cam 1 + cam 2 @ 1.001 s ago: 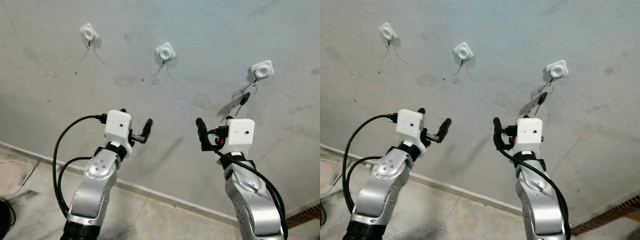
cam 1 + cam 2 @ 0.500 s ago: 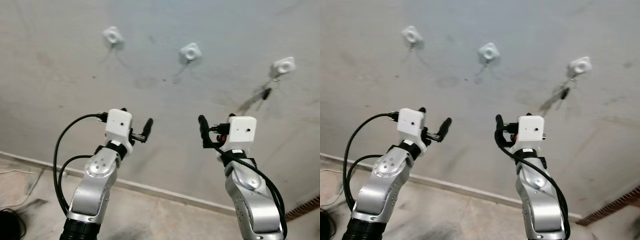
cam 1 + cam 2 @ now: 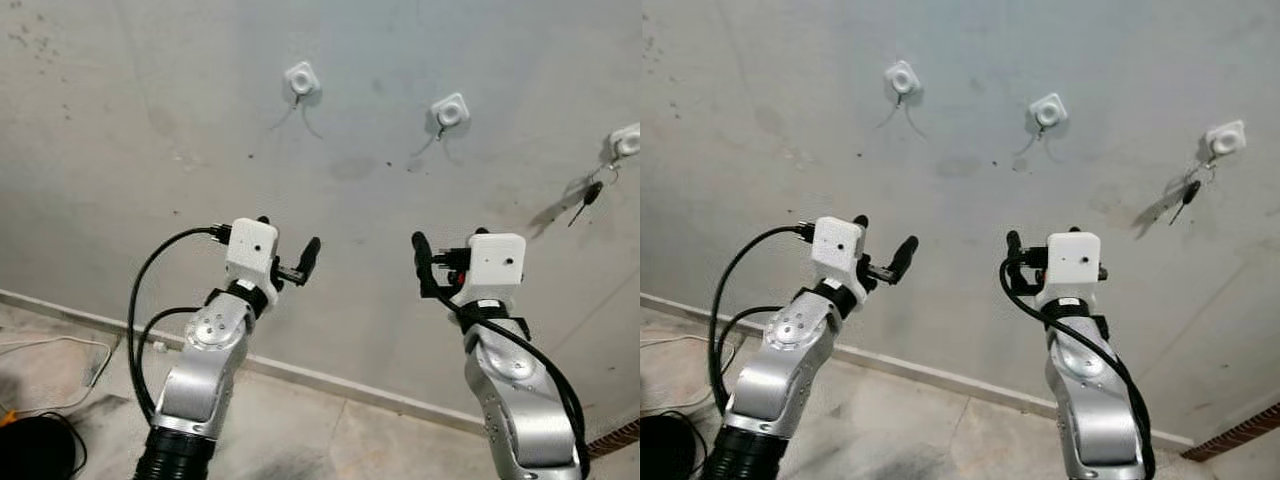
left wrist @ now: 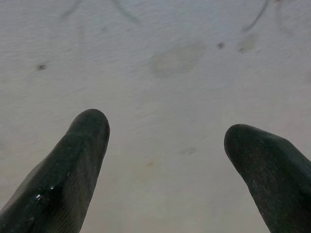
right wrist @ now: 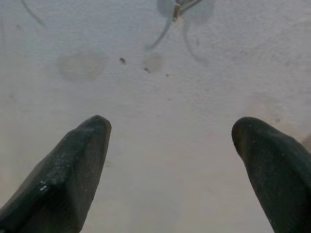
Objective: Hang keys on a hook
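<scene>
Grey wall (image 3: 150, 130) ahead with three white hooks in a row: left hook (image 3: 300, 77), middle hook (image 3: 450, 110), right hook (image 3: 628, 143) at the wall's right edge in the left eye view. Keys (image 3: 1188, 192) hang from the right hook on a small ring, dangling just below it and casting a shadow on the wall. Both arms raised toward the wall, well below the hooks. Left gripper (image 4: 165, 133) has its fingers spread apart, nothing between them, pointed at bare wall with faint stains. Right gripper (image 5: 170, 128) also spread and empty, aimed at wall under the middle hook, whose metal tip shows at the frame edge in the right wrist view. Neither gripper touches keys or wall. Skirting (image 3: 300, 375) runs along the wall base; tiled floor (image 3: 290, 430) below. Black cable (image 3: 45, 350) and a dark object (image 3: 30, 450) lie on the floor at far left.
</scene>
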Robot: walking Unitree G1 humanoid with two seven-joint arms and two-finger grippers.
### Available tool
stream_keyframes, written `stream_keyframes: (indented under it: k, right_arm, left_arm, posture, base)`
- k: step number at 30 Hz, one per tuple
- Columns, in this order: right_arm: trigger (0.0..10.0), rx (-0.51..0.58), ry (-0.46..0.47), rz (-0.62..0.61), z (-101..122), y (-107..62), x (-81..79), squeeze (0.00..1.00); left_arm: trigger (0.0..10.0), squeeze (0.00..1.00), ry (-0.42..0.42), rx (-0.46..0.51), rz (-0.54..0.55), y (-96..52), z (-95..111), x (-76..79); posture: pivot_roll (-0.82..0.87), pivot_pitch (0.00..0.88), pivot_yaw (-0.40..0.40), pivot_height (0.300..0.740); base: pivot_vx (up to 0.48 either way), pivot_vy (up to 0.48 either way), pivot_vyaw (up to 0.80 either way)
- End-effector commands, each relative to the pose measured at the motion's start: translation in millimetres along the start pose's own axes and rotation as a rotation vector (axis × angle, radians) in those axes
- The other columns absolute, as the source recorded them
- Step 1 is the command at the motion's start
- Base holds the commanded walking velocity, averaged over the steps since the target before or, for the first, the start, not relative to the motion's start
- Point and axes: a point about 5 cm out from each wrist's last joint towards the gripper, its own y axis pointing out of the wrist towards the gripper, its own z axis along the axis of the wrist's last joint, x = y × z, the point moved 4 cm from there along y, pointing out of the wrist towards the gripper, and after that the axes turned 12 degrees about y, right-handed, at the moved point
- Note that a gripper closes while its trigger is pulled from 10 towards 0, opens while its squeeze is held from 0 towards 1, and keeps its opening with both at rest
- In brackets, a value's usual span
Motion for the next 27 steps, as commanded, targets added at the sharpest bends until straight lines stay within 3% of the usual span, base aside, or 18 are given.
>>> stream_keyframes:
  k: [1,14,27]
  right_arm:
    - [10.0,0.003,-0.024,-0.020,3.9,0.1,8.5,0.00]
    - [10.0,-0.001,-0.036,-0.008,7.1,2.8,8.6,0.00]
    - [10.0,-0.017,0.014,-0.020,-4.7,1.9,1.0,0.00]
  left_arm:
    - [10.0,0.00,-0.001,0.026,-0.018,5.5,6.6,8.6]
    - [10.0,0.00,-0.004,0.059,0.017,12.7,8.9,3.6]
    - [10.0,0.00,0.011,0.047,0.017,5.0,8.1,-5.0]
  posture:
    - [-0.03,0.000,-0.100,0.740]
    - [-0.04,0.000,-0.120,0.740]
    - [0.01,0.013,-0.090,0.740]
  base:
    - [0.000,0.000,0.00]
    - [0.000,0.000,0.00]
    - [0.000,0.000,0.00]
